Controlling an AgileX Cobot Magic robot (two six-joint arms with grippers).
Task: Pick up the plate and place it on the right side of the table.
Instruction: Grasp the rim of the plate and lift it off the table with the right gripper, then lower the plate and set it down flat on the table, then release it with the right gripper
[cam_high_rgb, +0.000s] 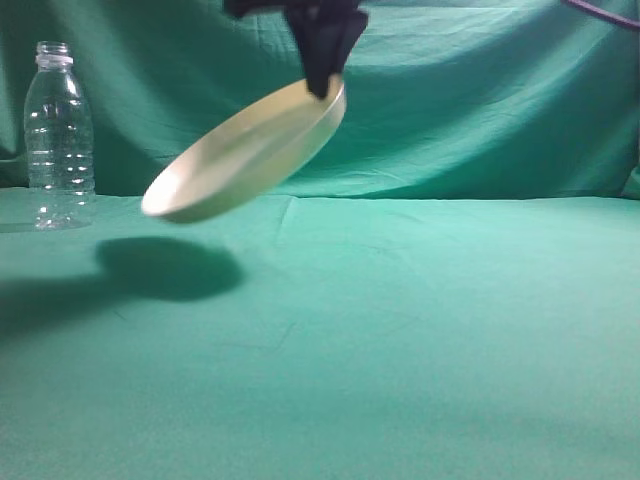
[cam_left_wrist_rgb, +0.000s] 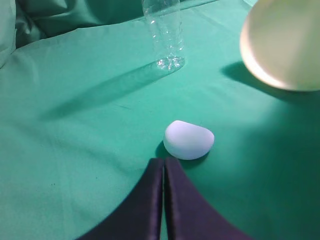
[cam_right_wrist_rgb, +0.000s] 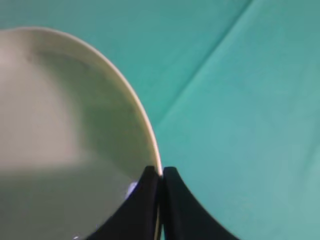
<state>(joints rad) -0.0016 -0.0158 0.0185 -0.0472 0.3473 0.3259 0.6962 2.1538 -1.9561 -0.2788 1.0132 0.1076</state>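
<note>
The cream-yellow plate (cam_high_rgb: 245, 152) hangs tilted in the air above the green-clothed table (cam_high_rgb: 400, 330), its low end to the left. My right gripper (cam_high_rgb: 322, 88) is shut on the plate's upper right rim; in the right wrist view the rim (cam_right_wrist_rgb: 145, 130) runs between the closed fingertips of that gripper (cam_right_wrist_rgb: 161, 172). The plate also shows at the top right of the left wrist view (cam_left_wrist_rgb: 282, 42). My left gripper (cam_left_wrist_rgb: 164, 162) is shut and empty, low over the cloth, just short of a white rounded object (cam_left_wrist_rgb: 188, 139). The left gripper is out of the exterior view.
A clear plastic bottle (cam_high_rgb: 58, 135) stands upright at the far left by the backdrop, also in the left wrist view (cam_left_wrist_rgb: 164, 31). The plate's shadow (cam_high_rgb: 170, 268) lies on the cloth beneath it. Green cloth stretches to the right.
</note>
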